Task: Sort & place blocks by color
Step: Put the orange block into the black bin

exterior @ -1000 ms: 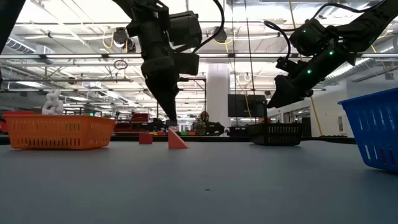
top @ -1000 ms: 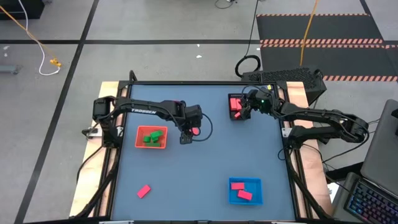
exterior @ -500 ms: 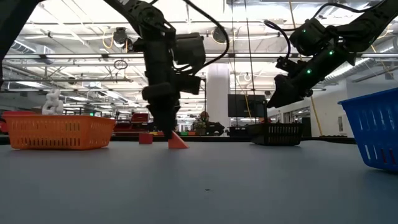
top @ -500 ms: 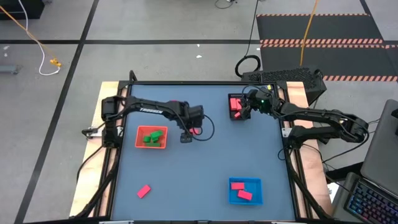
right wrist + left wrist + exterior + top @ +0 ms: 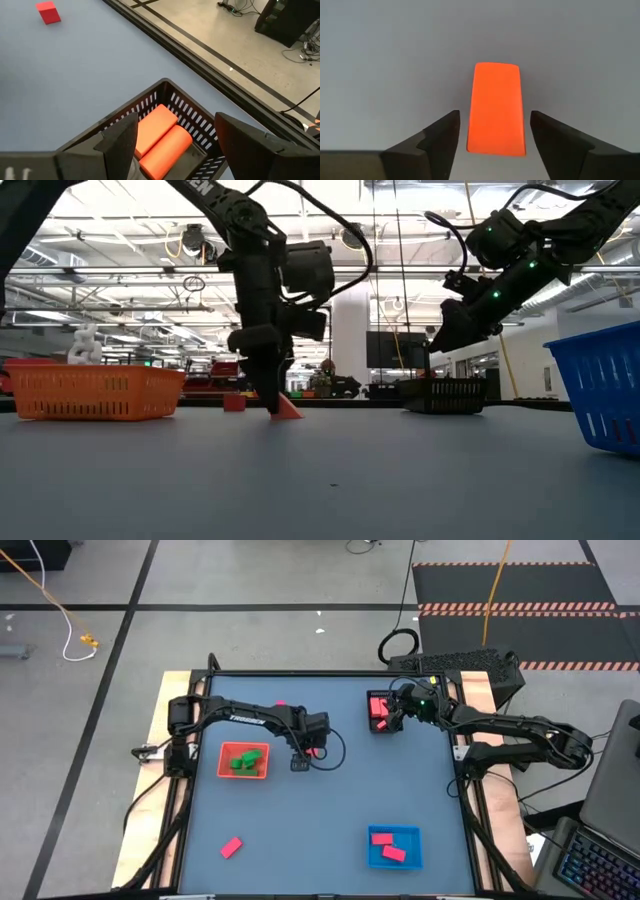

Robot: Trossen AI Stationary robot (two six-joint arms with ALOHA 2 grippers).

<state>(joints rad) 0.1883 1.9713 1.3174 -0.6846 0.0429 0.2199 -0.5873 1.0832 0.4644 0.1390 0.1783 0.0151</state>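
Nearest the front edge of the worktop (image 5: 330,810), a pink block (image 5: 231,847) is being left alone, and two more are being kept in the blue tray (image 5: 394,847). At mid-table, green blocks (image 5: 243,760) are being held by the orange tray (image 5: 243,761), while beside it the left end effector (image 5: 492,131) is being lowered, fingers parted, around a pink wedge block (image 5: 497,108) without touching it. Farther back, the right end effector (image 5: 175,131) is being held spread and empty above the black tray (image 5: 165,135) with its pink blocks (image 5: 160,137).
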